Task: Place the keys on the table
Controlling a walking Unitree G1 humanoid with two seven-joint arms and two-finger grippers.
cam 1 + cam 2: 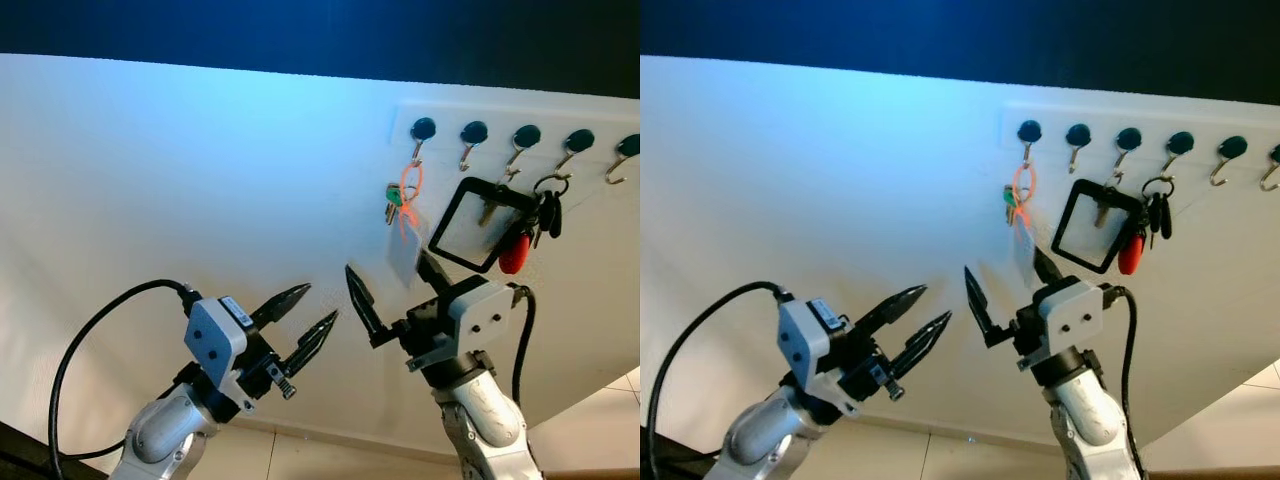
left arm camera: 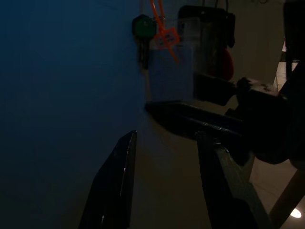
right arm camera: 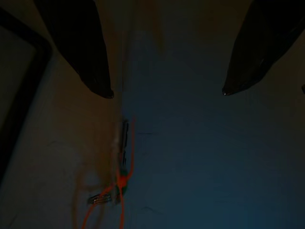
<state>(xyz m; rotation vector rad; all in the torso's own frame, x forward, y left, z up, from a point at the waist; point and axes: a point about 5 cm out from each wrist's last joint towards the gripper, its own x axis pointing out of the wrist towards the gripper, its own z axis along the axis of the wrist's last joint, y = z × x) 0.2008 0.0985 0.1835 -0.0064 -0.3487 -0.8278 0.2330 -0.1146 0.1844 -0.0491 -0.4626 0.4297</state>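
- the left arm (image 1: 165, 428) is rising from the lower left, its white wrist block tilting up and to the right.
- the left gripper (image 1: 308, 319) is pointing up and right, fingers slightly parted.
- the right arm (image 1: 487, 418) is rising from the lower right.
- the right gripper (image 1: 392, 282) is pointing upward, fingers spreading wide.
- the two grippers are sitting near each other, not touching.

Silver arms — black claws, black cables

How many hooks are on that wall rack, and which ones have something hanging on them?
6 in the right eye view. The first hook holds the green key on the orange loop, the third a black-framed tag, the fourth black and red fobs. Others bare; more may be cut off.
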